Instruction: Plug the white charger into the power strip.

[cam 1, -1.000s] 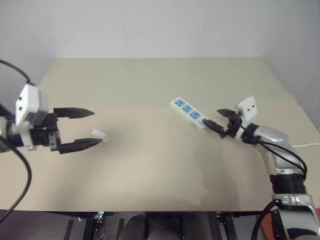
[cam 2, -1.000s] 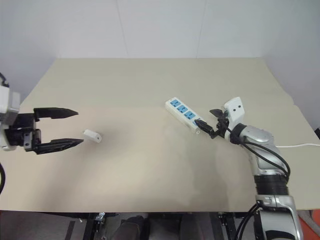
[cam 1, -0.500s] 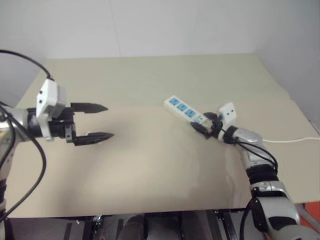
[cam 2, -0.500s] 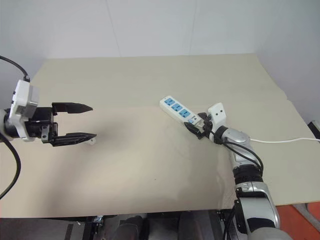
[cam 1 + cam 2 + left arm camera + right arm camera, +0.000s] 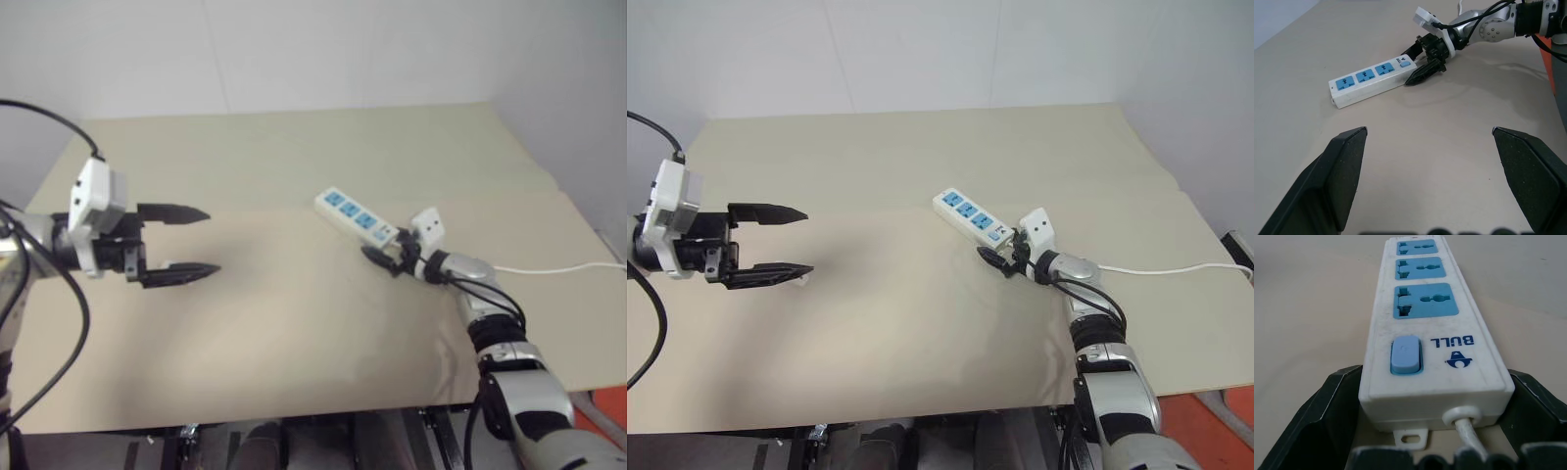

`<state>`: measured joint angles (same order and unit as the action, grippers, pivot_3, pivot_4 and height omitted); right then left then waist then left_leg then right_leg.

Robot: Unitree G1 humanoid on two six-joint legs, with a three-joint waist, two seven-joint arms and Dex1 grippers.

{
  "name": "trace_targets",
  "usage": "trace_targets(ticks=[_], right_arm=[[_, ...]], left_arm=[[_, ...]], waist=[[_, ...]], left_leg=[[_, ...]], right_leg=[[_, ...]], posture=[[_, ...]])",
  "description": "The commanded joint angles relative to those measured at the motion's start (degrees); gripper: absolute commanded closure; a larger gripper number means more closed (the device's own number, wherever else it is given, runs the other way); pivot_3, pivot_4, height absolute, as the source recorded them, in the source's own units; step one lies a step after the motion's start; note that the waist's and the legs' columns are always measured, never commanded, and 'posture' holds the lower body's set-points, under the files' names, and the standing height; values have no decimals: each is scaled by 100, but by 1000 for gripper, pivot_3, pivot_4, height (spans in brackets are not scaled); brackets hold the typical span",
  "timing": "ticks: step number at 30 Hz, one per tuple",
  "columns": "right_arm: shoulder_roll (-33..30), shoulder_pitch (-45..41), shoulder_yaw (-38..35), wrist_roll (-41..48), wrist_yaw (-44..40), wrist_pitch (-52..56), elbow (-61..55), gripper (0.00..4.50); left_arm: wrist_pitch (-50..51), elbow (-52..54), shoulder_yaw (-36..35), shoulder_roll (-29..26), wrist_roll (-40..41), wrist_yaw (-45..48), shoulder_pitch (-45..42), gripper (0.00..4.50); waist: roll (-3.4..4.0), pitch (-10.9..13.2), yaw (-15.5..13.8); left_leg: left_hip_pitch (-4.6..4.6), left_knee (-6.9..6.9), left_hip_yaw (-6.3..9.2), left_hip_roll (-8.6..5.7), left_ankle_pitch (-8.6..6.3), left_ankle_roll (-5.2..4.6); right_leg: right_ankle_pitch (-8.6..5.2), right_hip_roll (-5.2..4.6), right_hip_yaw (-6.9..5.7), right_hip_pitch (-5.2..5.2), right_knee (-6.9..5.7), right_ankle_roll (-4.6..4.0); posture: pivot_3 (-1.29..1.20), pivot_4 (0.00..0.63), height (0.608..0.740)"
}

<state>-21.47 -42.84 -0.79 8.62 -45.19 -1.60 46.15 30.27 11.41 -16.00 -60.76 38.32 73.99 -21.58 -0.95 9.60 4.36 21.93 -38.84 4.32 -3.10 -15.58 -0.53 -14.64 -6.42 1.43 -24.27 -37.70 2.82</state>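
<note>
Found the left gripper (image 5: 808, 240) with its two black fingers spread as wide as they go and nothing between them. Saw the small white boxy charger (image 5: 801, 282) lying on the beige tabletop (image 5: 294, 323) just outside the lower finger, close under its tip, not inside the gap. Could not tell whether finger and charger touched.

Found the right gripper (image 5: 384, 251) parted about as wide as the long white power strip (image 5: 1422, 323) with three blue socket faces. Saw the strip's cord end set between the two fingers, one finger (image 5: 1327, 421) along each long side. Noted the small blue switch (image 5: 1405, 355) nearest the jaws, then the three sockets running away from them. Saw the thin white cord (image 5: 1466, 431) leaving the strip's end and passing back between the fingers. Could not judge whether the fingers pressed on the strip or merely flanked it. Saw the strip lying flat on the tabletop, well apart from the left jaws and the charger.
</note>
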Motion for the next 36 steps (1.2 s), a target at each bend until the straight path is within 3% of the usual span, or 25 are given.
trace_targets(ticks=[1,3,11,15,21,25,29,36], right_arm=[[105,-177,-38,-98,185,-166,251,635],[134,-208,-88,-81,205,-203,340,1086],[126,-122,-228,112,-48,-466,261,1083],[72,141,-198,371,-848,-504,-424,1083],[-444,773,306,778,-2829,-226,-1979,1083],[-697,971,659,669,-3474,-457,-2406,1083],[-723,1035,924,525,-3697,-726,-2481,1083],[-373,1017,1361,9,-3390,-1133,-2164,1083]], left_arm=[[-91,63,-224,-105,7,19,24,0],[-78,92,-270,-113,19,12,76,0],[-58,141,-348,-123,36,-27,187,0],[-73,95,-310,-126,23,-10,140,0],[-135,-128,-213,-240,-26,185,-74,0],[-142,-239,-151,-289,-47,274,-202,0],[-154,-323,-115,-320,-83,334,-272,0],[-135,-425,-56,-367,-153,475,-347,0]], waist=[[-3,-2,3],[-10,-6,2],[-14,-8,-23],[-14,-8,-19],[-14,-8,-30],[-14,-8,-33],[-14,-8,-31],[-14,-8,-31]], left_leg=[[-4,0,-4,0,0,0],[-12,-1,-10,0,-4,-8],[-31,-1,-19,-1,-17,-30],[-26,0,-20,2,-18,-30],[-10,-3,-22,0,-19,-32],[-16,-6,-22,1,-23,-39],[-22,-5,-25,3,-23,-40],[-22,-6,-27,3,-21,-36]], right_leg=[[0,0,5,1,-3,0],[1,1,15,3,-10,1],[1,3,36,4,-24,1],[1,6,37,0,-28,1],[2,6,39,-12,-26,4],[2,7,38,-7,-26,5],[2,10,39,-7,-26,5],[2,11,41,-10,-29,5]], posture=[[0,150,740],[0,150,740],[0,150,740],[0,150,740],[0,150,740],[0,150,740],[0,150,740],[0,150,740]])
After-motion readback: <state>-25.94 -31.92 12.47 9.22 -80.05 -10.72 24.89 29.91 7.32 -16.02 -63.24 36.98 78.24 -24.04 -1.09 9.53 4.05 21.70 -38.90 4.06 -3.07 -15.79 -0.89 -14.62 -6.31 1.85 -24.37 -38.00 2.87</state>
